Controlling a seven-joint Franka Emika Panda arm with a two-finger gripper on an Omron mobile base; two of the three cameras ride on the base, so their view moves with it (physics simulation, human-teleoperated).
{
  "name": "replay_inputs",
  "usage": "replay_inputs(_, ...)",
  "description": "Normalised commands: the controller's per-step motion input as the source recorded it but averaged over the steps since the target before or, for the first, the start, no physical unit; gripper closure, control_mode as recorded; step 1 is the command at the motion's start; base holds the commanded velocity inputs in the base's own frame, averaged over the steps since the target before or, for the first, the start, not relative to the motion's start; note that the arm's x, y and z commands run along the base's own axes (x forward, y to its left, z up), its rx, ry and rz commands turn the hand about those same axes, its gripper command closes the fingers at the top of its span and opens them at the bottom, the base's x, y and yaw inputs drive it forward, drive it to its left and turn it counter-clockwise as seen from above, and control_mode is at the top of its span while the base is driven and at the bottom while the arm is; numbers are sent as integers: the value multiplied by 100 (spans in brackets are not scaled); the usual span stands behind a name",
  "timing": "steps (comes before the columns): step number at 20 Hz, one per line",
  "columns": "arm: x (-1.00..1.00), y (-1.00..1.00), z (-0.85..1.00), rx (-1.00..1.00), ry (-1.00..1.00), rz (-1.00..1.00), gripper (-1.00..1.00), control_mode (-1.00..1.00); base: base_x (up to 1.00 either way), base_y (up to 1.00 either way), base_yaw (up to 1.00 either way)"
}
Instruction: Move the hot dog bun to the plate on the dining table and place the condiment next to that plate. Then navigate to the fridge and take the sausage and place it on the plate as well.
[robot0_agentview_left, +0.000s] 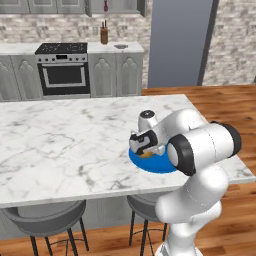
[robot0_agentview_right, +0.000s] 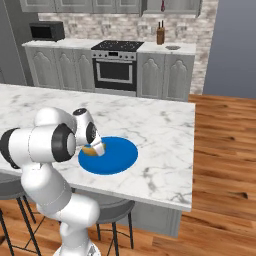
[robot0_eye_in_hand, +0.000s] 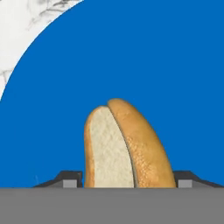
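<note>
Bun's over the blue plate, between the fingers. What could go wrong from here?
1. The tan split hot dog bun sits between the gripper fingertips above the round bright blue plate; released from a height, it may roll or bounce.
2. In the right base view the bun hangs near the plate's left rim, so it could land partly on the white marble dining table.
3. The plate lies close to the table's near edge; a nudge might shift it.

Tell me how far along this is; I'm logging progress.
Done: nothing fully. In hand: the hot dog bun sits between the pincer tips over the blue plate on the dining table, release unclear. Left: condiment, fridge trip, sausage.
</note>
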Motion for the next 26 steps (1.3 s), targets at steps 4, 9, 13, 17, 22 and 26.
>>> replay_inputs(4, 0, -8, 32, 0, 0, -3, -100, -100, 0, 0, 0)
replay_inputs(9, -2, -10, 82, 3, 0, 0, -100, -100, 0, 0, 0)
replay_inputs(13, -1, -15, 91, 5, 5, 0, -100, -100, 0, 0, 0)
replay_inputs(17, -63, -23, 93, 11, 8, 4, -100, -100, 0, 0, 0)
replay_inputs(22, -100, -4, 54, 7, 17, 25, -100, -100, 0, 0, 0)
replay_inputs(26, -100, 0, 9, 0, 17, 32, -100, -100, 0, 0, 0)
